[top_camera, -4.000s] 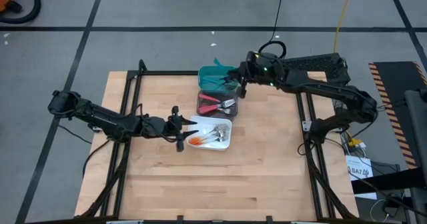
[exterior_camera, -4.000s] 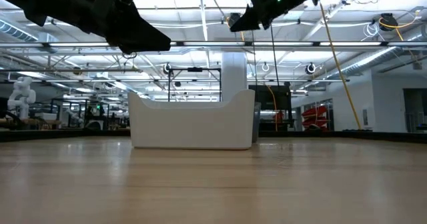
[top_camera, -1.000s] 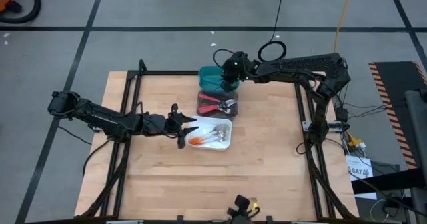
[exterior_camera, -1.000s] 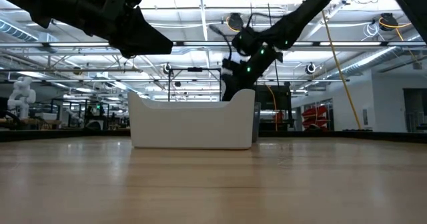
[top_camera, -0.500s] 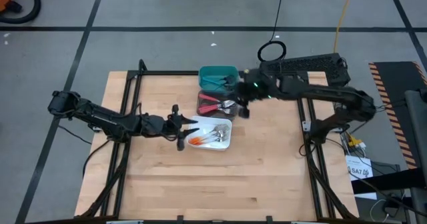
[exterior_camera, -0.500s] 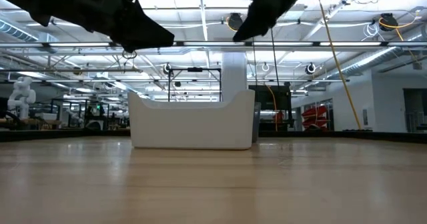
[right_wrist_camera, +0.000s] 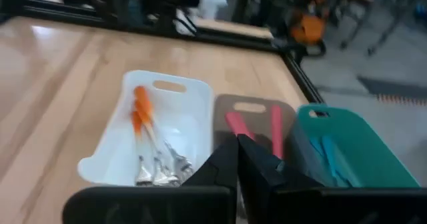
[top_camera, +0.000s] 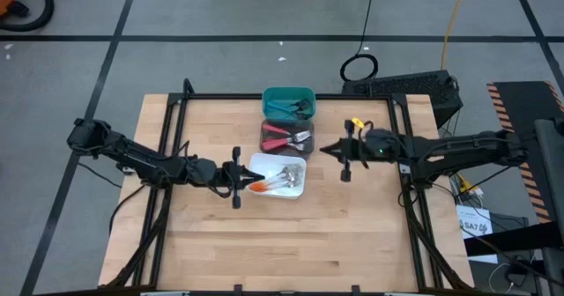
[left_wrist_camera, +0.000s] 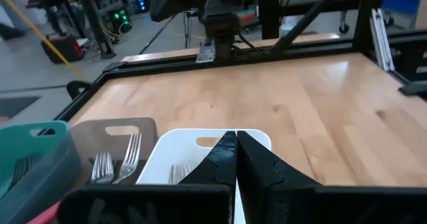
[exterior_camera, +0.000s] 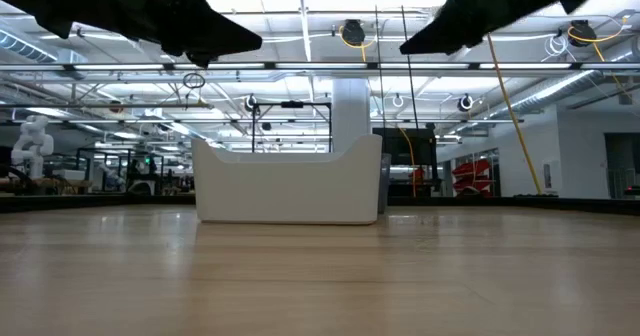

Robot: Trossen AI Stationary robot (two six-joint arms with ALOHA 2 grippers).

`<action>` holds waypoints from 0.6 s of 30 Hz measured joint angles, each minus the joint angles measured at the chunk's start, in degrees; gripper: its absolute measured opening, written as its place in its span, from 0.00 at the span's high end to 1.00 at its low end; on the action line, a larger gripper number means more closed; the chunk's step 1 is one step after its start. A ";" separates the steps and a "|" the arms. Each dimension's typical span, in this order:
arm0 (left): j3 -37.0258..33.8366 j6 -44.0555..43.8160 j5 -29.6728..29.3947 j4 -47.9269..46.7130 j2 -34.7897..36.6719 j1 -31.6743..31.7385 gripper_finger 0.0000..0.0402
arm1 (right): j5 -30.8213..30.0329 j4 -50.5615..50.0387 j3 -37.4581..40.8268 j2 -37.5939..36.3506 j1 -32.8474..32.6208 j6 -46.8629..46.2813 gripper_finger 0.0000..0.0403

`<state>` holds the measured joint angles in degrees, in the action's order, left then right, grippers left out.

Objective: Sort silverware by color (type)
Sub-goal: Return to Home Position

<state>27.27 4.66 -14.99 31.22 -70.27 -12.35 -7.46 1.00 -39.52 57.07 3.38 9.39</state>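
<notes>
Three bins on worktop (top_camera: 282,243), bare wood all round: blue forks (top_camera: 286,109) in teal bin (top_camera: 288,90), red forks (top_camera: 280,138) in dark bin (top_camera: 273,126), orange forks (top_camera: 263,186) in white bin (top_camera: 291,193); left tool (top_camera: 247,179) pinched closed, empty, at white bin's edge; right tool (top_camera: 324,151) same, near dark bin.

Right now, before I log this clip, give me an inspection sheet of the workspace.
Surface: wooden table, bare apart from three bins.
Job's things: blue forks in teal bin; red forks in dark bin; orange forks in white bin.
Clutter: nothing seen.
Pincers: left pincer shut, empty, over white bin's edge; right pincer shut, empty, beside the bins.
Cables: coiled black cable and yellow cable on floor.
Surroundings: grey taped floor.
</notes>
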 joint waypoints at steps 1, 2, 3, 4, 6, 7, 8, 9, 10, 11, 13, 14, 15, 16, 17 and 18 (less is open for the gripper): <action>0.00 0.57 -0.60 0.36 -0.50 -0.40 0.98 | 0.03 2.59 2.24 -0.86 -0.63 0.74 1.00; 0.00 0.87 -1.39 0.39 -0.96 -0.61 0.99 | 0.15 4.86 4.23 -1.56 -1.14 1.36 1.00; -0.04 0.92 -2.10 0.30 -1.29 -0.69 0.99 | 0.20 6.87 5.99 -2.09 -1.60 1.93 1.00; -0.36 0.81 -3.00 0.62 -1.41 -0.71 0.99 | 0.20 8.71 7.62 -2.52 -1.99 2.45 1.00; -1.53 0.19 -4.43 1.46 -1.41 -0.71 0.99 | 0.17 11.44 10.48 -2.95 -2.84 3.16 1.00; -2.45 0.04 -4.89 2.57 -1.41 -0.69 0.99 | 0.09 12.22 11.70 -3.04 -3.28 3.55 1.00; -3.63 -0.15 -5.57 3.83 -1.37 -0.71 0.99 | 0.11 13.18 12.66 -3.05 -3.63 3.78 1.00; -4.77 -0.14 -6.12 5.26 -1.25 -0.71 0.99 | 0.14 14.48 13.60 -3.05 -3.94 3.97 1.00; -6.01 -0.13 -6.32 6.91 -1.08 -0.69 0.99 | 0.13 15.56 14.57 -3.07 -4.16 4.33 1.00; -7.36 -0.10 -6.44 8.86 -1.01 -0.61 0.99 | 0.09 16.17 15.38 -3.11 -4.35 4.76 1.00; -9.72 0.00 -6.49 12.44 -1.01 -0.42 0.99 | 0.06 17.95 17.26 -3.07 -4.69 5.25 1.00; -10.95 0.03 -6.44 13.89 -1.01 -0.40 0.99 | 0.10 18.85 18.31 -3.09 -4.93 5.47 1.00; -12.07 0.21 -6.41 15.33 -1.01 -0.30 0.99 | 0.12 19.91 19.53 -3.09 -5.21 5.70 1.00; -13.11 0.22 -6.35 16.53 -1.00 -0.25 0.99 | 0.13 21.29 20.90 -3.09 -5.50 5.76 1.00; -14.10 0.11 -6.33 17.32 -0.97 -0.10 0.99 | 0.17 22.87 22.48 -3.08 -5.80 5.74 1.00; -15.10 -0.27 -6.20 17.88 -0.97 0.12 0.99 | 0.20 24.69 24.15 -3.07 -6.06 5.71 1.00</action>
<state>12.17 4.39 -21.19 49.10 -71.24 -12.23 -7.27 25.70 -15.37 54.00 -2.68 15.09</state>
